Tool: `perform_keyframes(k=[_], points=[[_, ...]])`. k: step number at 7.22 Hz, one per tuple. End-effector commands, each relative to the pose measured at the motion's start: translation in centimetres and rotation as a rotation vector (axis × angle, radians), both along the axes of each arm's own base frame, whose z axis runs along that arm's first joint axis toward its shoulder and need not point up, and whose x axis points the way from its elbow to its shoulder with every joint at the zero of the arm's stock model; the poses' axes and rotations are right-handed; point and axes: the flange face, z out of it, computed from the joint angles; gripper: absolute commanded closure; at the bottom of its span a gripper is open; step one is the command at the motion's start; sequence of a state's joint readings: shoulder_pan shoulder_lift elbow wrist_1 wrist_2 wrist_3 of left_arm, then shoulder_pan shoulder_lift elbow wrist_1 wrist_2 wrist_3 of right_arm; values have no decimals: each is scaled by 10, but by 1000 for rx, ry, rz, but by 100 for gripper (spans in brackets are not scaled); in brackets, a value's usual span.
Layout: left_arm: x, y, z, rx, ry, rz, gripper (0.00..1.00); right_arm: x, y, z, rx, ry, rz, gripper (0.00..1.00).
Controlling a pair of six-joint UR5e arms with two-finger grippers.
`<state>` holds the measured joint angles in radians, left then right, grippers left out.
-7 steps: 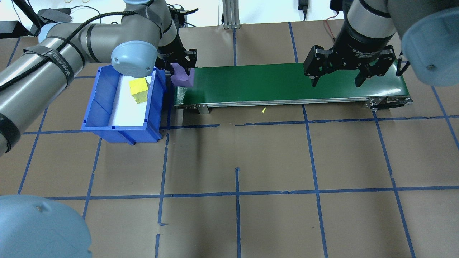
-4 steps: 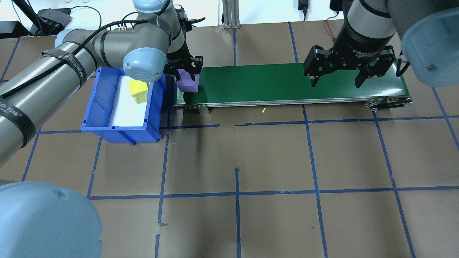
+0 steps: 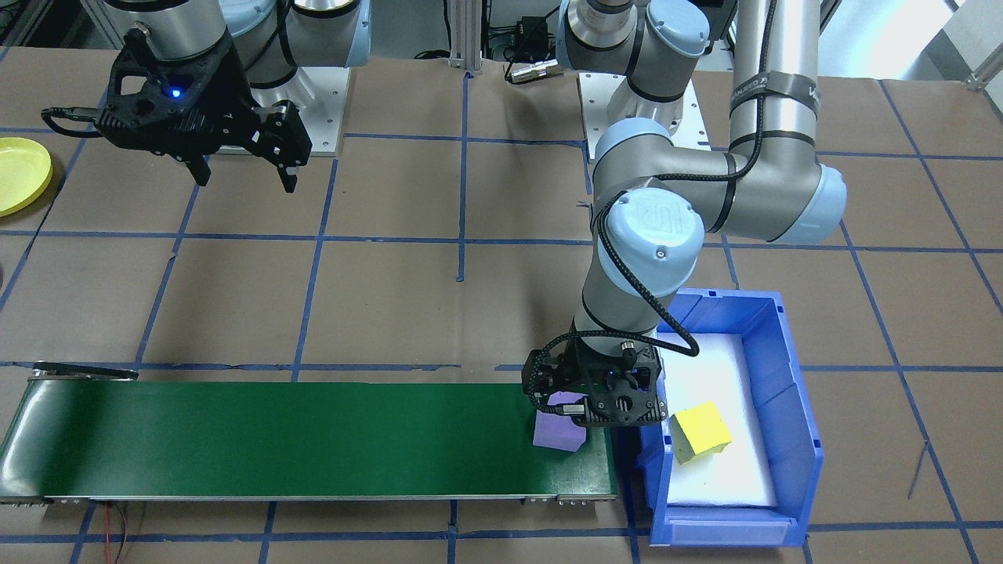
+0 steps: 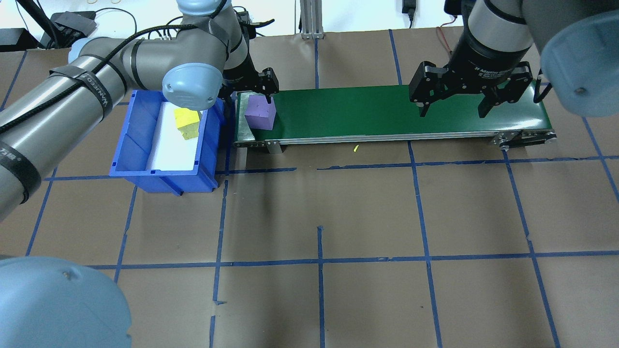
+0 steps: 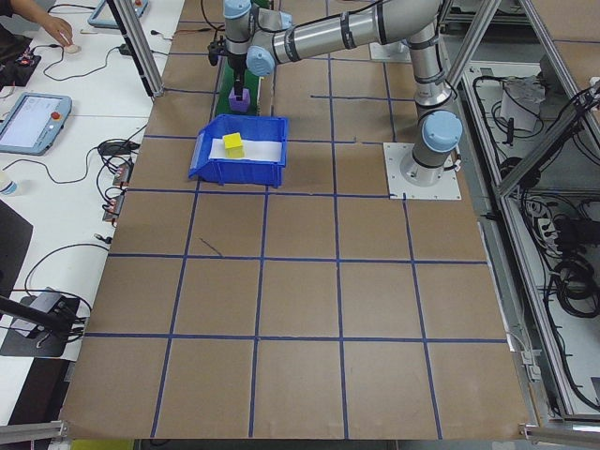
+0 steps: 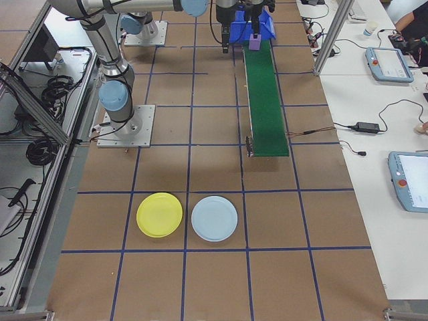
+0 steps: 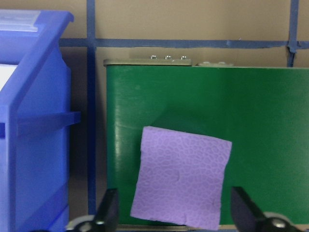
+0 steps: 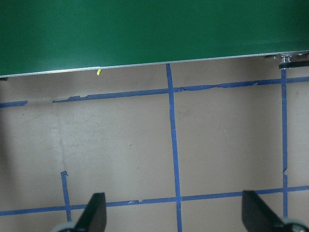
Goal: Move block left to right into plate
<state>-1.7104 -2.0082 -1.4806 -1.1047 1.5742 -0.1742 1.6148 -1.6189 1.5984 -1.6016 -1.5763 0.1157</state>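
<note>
Your left gripper (image 4: 263, 94) stands wide over the purple foam cube (image 4: 260, 114), seemingly released onto the green conveyor belt (image 4: 387, 113); your right gripper (image 4: 452, 104) waits wide downstream.

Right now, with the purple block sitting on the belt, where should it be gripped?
Grip the purple foam block from above, across two opposite flat sides. It rests flat on the green conveyor belt, slightly rotated, so turn the end effector to match its faces.

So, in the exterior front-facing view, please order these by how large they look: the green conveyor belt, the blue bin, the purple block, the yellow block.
1. green conveyor belt
2. blue bin
3. yellow block and purple block: these look about alike, and the left gripper hides part of the purple one, so I do not rank them.
</note>
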Motion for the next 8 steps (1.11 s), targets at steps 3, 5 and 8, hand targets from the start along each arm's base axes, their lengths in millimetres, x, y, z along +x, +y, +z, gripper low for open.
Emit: perform_keyframes(k=[3,5,8], points=[[97,-12,34,1,-21,103,0,0,1,-3,7,-1,0,0],[138,-30,16,5,-25,153,0,0,1,-5,10,0,0,0],[173,-55,-9,7,-4,343,1,-1,2,-4,8,1,-2,0]])
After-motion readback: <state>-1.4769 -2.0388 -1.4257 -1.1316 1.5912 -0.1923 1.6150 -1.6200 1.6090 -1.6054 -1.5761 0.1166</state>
